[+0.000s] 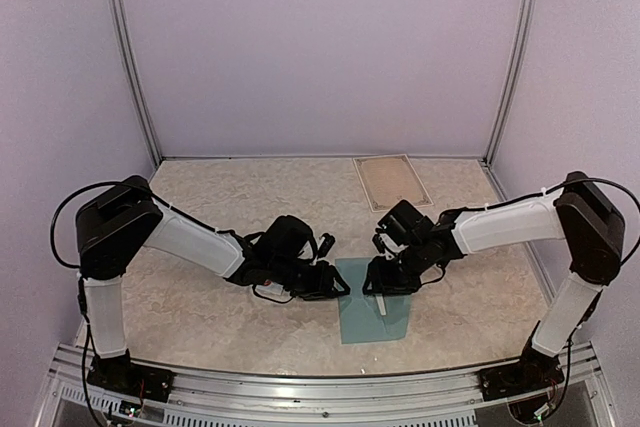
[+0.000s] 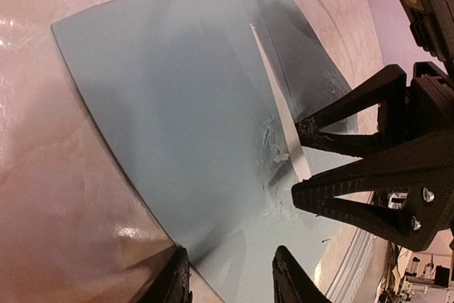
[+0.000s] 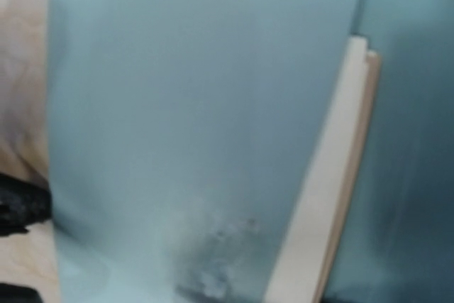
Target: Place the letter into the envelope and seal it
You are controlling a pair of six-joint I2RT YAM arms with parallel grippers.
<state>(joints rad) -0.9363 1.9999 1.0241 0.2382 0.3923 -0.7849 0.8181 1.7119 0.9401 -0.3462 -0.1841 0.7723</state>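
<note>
The teal envelope (image 1: 362, 315) lies flat on the table near the front, between both grippers. It fills the left wrist view (image 2: 177, 90) and the blurred right wrist view (image 3: 184, 104). A narrow white strip (image 2: 277, 104) runs along the line between the envelope's body and a darker teal panel; it also shows in the right wrist view (image 3: 323, 204). My left gripper (image 2: 230, 274) is open and low, its fingertips straddling the envelope's left edge. My right gripper (image 2: 301, 161) is open, fingertips down on the envelope on either side of the strip's end. Its own fingers do not show in its wrist view.
A beige sheet with a printed border (image 1: 390, 182) lies flat at the back of the table, near the rear wall. The two grippers (image 1: 340, 285) (image 1: 380, 285) sit close together over the envelope. Metal frame posts stand at the back corners.
</note>
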